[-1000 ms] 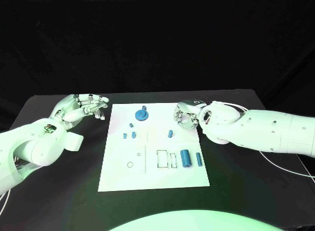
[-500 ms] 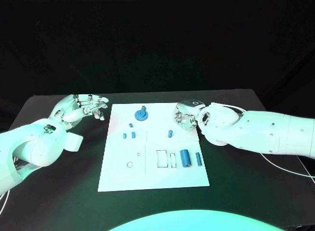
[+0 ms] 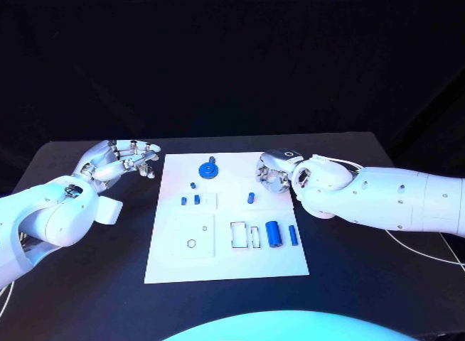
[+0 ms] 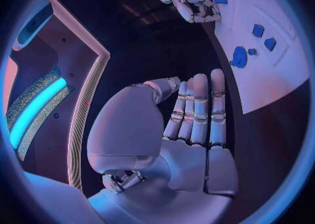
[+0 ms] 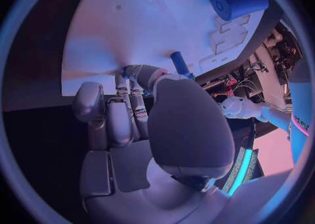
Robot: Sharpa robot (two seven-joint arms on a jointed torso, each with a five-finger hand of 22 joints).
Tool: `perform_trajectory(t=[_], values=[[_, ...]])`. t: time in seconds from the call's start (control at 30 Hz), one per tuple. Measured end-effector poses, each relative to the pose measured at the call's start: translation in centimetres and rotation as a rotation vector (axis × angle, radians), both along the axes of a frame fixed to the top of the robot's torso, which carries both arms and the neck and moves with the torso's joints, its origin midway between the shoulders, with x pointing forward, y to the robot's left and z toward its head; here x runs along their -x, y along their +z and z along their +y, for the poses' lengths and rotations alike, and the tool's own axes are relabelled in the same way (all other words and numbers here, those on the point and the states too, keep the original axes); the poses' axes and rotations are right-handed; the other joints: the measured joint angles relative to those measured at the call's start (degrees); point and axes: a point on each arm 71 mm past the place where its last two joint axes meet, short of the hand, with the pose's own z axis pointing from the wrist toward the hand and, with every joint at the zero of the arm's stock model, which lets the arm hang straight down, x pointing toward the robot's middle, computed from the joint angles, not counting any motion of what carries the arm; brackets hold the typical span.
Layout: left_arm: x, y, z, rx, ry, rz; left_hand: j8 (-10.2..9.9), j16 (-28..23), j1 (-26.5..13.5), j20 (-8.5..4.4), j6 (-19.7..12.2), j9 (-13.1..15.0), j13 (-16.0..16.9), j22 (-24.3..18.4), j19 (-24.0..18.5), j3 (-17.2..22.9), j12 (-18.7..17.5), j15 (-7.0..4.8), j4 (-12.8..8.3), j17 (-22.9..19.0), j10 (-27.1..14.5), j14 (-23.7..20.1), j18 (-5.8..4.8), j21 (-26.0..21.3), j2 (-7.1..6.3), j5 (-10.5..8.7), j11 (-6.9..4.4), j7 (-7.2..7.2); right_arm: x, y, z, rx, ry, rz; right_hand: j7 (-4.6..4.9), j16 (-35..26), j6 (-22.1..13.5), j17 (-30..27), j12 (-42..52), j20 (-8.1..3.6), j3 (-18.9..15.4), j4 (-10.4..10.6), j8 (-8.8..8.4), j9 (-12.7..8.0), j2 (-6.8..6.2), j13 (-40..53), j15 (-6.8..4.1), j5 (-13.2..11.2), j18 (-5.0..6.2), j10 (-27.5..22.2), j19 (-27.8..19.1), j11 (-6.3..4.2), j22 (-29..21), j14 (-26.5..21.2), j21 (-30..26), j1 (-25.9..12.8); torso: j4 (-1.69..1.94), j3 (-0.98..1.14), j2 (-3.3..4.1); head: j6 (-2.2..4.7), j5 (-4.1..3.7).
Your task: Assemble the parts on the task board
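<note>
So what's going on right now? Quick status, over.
Left hand open, beside the white board. Right hand at the board's far right edge, fingers curled, grasp unclear. Blue parts lie on the board. Nothing in the way.

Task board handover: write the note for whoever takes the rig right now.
Left hand: open, holds nothing, off the task board's left edge over the black table.
Right hand: at the board's far right edge, fingers curled; whether it holds a part cannot be told.
Parts: blue gear at the far end; small blue pieces mid-left; one small piece mid-board; two blue cylinders near right, lying down.
Done: cannot tell whether any part is seated.
Left: the loose parts still need assembling.
</note>
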Motion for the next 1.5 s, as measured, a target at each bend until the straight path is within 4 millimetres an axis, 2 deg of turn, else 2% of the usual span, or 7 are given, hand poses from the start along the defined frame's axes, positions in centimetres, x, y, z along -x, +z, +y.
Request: perform_trajectory(t=[0.33, 0.97, 1.27, 1.43, 1.5], values=[[0.0, 0.0, 0.0, -0.001, 0.000, 0.000, 0.0, 0.0, 0.0, 0.00, 0.0, 0.0, 0.0, 0.0, 0.0, 0.0, 0.0, 0.00, 0.0, 0.0, 0.0, 0.0, 0.00, 0.0, 0.00, 0.00, 0.00, 0.00, 0.4, 0.1, -0.3, -0.025, -0.009, -0.019, 0.00, 0.3, 0.0, 0.3, -0.5, -0.09, 0.2, -0.3, 0.10, 0.1, 0.05, 0.0, 0.01, 0.0, 0.00, 0.2, 0.1, 0.20, 0.0, 0.0, 0.4, -0.2, 0.00, 0.01, 0.01, 0.14, 0.04], [0.0, -0.1, 0.0, -0.007, -0.001, -0.003, 0.0, 0.0, 0.0, 0.00, 0.0, -0.1, -0.1, -0.1, 0.0, 0.0, 0.0, 0.00, 0.0, -0.1, 0.0, 0.0, 0.00, -0.2, 0.00, 0.00, 0.00, 0.00, 0.8, 2.6, -0.7, -0.084, -0.017, -0.049, -0.19, 0.3, 0.2, 0.2, -0.4, -0.09, 1.1, -1.3, 0.10, 0.2, -0.55, 0.0, -0.20, -0.1, 0.00, 0.2, 0.1, 0.20, 0.0, 0.2, 0.4, -0.8, 0.02, -0.03, -0.03, 0.51, 0.31], [0.0, -0.1, -0.2, -0.006, -0.004, -0.005, -0.2, 0.0, 0.0, 0.00, 0.0, -0.1, -0.1, -0.1, 0.0, 0.0, 0.0, 0.00, 0.0, 0.0, 0.0, 0.0, 0.00, -0.2, 0.00, 0.00, 0.01, 0.00, 2.3, 4.1, 1.4, -0.139, 0.044, -0.046, -0.19, 0.3, 0.2, 0.2, -0.4, -0.08, 1.1, -1.3, 0.10, 0.2, -0.54, 0.0, -0.19, -0.1, 0.00, 0.2, 0.1, 0.20, 0.0, 0.2, 0.4, -0.8, -0.02, -0.04, -0.07, 0.89, 1.31], [0.0, -0.1, -0.2, -0.006, -0.005, -0.005, -0.2, 0.0, 0.0, 0.00, 0.0, -0.1, -0.1, -0.1, 0.0, 0.0, 0.0, 0.00, 0.0, 0.0, 0.0, 0.0, 0.00, -0.2, 0.00, 0.00, 0.01, 0.00, 3.0, 4.5, 3.1, -0.165, 0.087, -0.043, -0.19, 0.3, 0.2, 0.2, -0.4, -0.09, 1.1, -1.3, 0.10, 0.2, -0.54, 0.0, -0.19, -0.2, 0.00, 0.2, 0.1, 0.20, 0.0, 0.2, 0.4, -0.8, 0.05, -0.06, -0.06, 1.03, 2.16], [0.0, -0.1, -0.2, -0.006, -0.005, -0.005, -0.2, 0.0, 0.0, 0.00, 0.0, -0.1, -0.1, -0.1, 0.0, 0.0, 0.0, 0.00, 0.0, 0.0, 0.0, 0.0, 0.00, -0.2, 0.00, 0.00, 0.00, 0.00, 3.3, 4.6, 4.0, -0.177, 0.111, -0.042, -0.19, 0.3, 0.2, 0.2, -0.4, -0.08, 1.3, -1.4, 0.10, 0.2, -0.54, 0.0, -0.19, -0.3, 0.00, 0.2, 0.1, 0.20, 0.0, 0.2, 0.4, -0.8, 0.06, -0.07, -0.04, 1.04, 2.88]])
